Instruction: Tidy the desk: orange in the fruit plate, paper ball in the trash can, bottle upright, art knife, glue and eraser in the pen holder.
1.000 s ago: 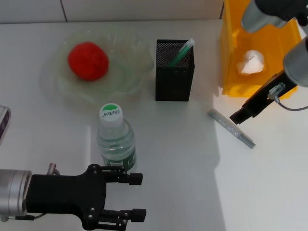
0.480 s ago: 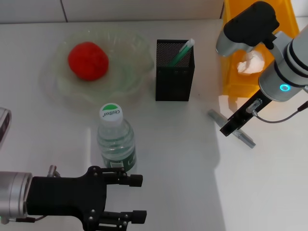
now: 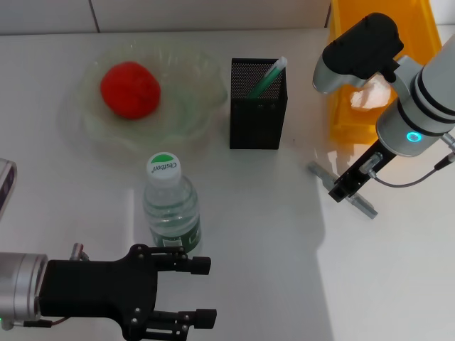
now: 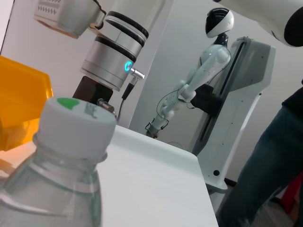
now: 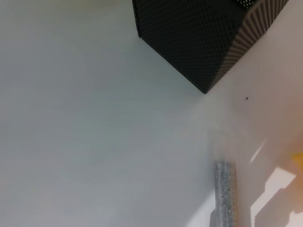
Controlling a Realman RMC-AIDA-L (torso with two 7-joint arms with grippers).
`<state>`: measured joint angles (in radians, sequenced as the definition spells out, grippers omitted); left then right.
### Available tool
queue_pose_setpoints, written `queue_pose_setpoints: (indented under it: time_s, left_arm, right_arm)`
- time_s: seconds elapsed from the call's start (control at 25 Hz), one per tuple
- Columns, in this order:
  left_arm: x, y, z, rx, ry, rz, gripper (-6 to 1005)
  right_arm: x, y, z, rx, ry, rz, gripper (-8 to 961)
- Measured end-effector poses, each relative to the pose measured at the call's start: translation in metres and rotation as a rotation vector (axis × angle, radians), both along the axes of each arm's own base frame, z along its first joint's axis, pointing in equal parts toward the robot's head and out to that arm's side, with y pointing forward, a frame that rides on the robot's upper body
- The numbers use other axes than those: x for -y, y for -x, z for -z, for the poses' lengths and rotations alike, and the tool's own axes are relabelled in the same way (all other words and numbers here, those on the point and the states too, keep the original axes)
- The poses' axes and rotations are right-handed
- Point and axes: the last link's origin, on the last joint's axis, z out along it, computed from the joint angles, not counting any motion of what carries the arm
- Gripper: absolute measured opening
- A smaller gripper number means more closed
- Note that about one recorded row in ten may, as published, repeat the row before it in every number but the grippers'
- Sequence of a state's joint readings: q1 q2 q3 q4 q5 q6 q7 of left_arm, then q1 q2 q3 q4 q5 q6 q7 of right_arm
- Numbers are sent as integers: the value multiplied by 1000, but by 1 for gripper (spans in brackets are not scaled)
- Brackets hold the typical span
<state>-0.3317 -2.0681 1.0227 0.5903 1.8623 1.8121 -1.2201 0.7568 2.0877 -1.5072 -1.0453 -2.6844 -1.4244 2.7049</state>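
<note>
The grey art knife [image 3: 343, 189] lies on the white desk right of the black mesh pen holder [image 3: 258, 104]. It also shows in the right wrist view [image 5: 226, 193]. My right gripper [image 3: 345, 188] hangs low, right over the knife's middle. My left gripper [image 3: 205, 291] is open and empty at the front left, just in front of the upright water bottle [image 3: 171, 205], whose cap shows in the left wrist view [image 4: 75, 125]. The orange [image 3: 129, 89] sits in the glass fruit plate [image 3: 195, 114]. The paper ball [image 3: 364, 97] lies in the yellow trash can [image 3: 340, 106]. No eraser is in view.
A green stick with a white tip [image 3: 268, 78] leans inside the pen holder, which also shows in the right wrist view [image 5: 203, 38]. The yellow can stands at the back right, close behind my right arm [image 3: 409, 106]. A bystander and another robot show beyond the desk.
My right arm has come almost straight down until its gripper is low over the art knife. My left gripper has barely moved.
</note>
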Motion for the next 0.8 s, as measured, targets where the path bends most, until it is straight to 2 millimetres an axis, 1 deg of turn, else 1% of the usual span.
queue_pose_setpoints:
  time_s: [0.04, 0.24, 0.68, 0.8]
  left_arm:
    - [0, 0, 0, 0, 0, 1, 740]
    - [-1, 0, 0, 0, -3, 1, 740]
    - [-1, 0, 0, -2, -6, 1, 740]
    - [-1, 0, 0, -2, -7, 0, 740]
  right_arm:
    - [0, 0, 0, 1, -1, 0, 329]
    - [-1, -1, 1, 1, -5, -1, 331]
    - [-1, -3, 3, 9, -4, -3, 235]
    - [-1, -3, 3, 7, -6, -4, 131]
